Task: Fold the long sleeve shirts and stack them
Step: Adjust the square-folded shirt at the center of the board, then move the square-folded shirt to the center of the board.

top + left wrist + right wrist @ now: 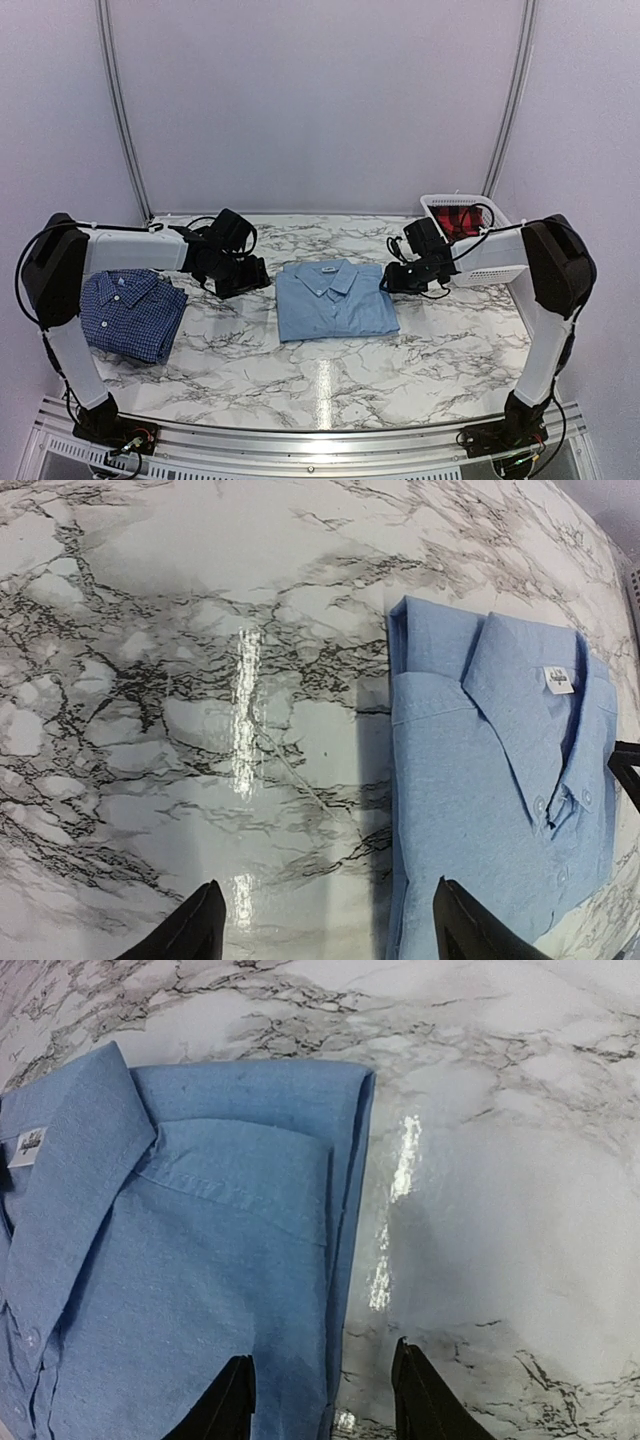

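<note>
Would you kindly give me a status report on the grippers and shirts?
Both open, empty: left gripper beside light blue shirt, right gripper over its other edge. Both shirts folded, checked shirt apart, unstacked. Basket far right, not obstructing.

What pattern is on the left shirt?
The shirt is dark blue with a fine white check; see the top view.

The top external camera is fixed high behind the near edge of the worktop [250,370], facing forward and down across its whole surface. Each wrist camera looks steeply down at close range, with the left gripper [325,925] or right gripper [322,1392] at the lower frame edge. All three views share the light blue shirt [335,298]. Each wrist view shows the side nearest its own arm.
</note>
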`<act>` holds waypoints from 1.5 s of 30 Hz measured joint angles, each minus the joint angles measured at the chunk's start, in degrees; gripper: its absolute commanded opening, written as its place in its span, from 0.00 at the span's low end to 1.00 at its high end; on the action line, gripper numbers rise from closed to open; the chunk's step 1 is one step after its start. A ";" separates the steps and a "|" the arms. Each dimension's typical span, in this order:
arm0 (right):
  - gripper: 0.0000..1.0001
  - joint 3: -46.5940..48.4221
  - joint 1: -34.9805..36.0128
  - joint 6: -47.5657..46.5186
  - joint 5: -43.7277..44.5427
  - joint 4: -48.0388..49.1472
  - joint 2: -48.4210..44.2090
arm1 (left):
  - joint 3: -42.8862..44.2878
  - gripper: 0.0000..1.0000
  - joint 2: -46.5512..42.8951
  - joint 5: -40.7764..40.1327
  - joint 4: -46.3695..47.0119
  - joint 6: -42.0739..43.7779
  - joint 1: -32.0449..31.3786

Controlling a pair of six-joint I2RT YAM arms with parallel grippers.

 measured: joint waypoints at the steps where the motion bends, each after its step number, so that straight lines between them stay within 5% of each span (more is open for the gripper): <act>1: 0.41 0.28 0.22 0.04 0.00 0.00 0.79 | -0.55 0.74 -0.55 -0.02 0.00 0.00 0.28; 13: 0.00 3.63 3.91 0.96 5.35 -1.05 4.22 | -2.95 0.74 -3.50 -0.46 0.00 0.04 1.38; 23: 0.00 4.76 3.32 -0.42 9.90 -3.58 4.28 | -3.52 0.74 -3.93 -0.46 -0.02 0.20 1.77; 35: 0.00 4.63 -6.93 -6.38 14.45 -7.19 2.71 | -7.32 0.74 -6.67 -2.19 -0.48 0.26 3.02; 45: 0.35 4.66 -10.34 -8.46 13.84 -7.87 2.49 | -13.99 0.75 -16.96 -6.84 -3.65 -1.25 5.27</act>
